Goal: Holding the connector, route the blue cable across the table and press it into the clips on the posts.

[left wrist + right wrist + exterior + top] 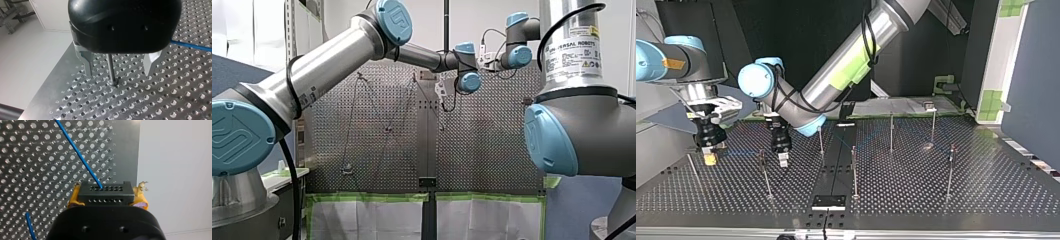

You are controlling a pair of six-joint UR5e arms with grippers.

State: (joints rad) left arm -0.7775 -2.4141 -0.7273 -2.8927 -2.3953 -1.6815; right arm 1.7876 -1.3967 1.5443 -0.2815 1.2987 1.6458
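Connector [105,192] is clenched in my right jaws, yellow pads [74,198] on both its sides, so the holding part is OK. Cable [78,153] leaves the connector's face and runs ahead over the surface [30,170]. A 2nd bit of blue shows beside the jaws, lower end out of sight. In the top view these jaws sit far left of the frame, low over the surface, near its edge.

My left jaws are released. Metal fingers [88,62] stand apart on either side of a post [111,68], not touching it, tips just above the surface. The cable passes beside one finger, outside the gap, apart from the post as far as I see. The post's top & clip are hidden under my wrist housing, so I can't say if the cable is seated there.

Progress, my guess: mid-route. The top view shows faint blue btwn the two sets of jaws and another faint arc by the middle posts [891,132], too thin to tell which clips hold it. At the right-of-frame posts [951,170] I can't read any cable. Left to do, I judge: seat the cable at the post I straddle, then check the other clips.

Containers: none I can make out in any view.
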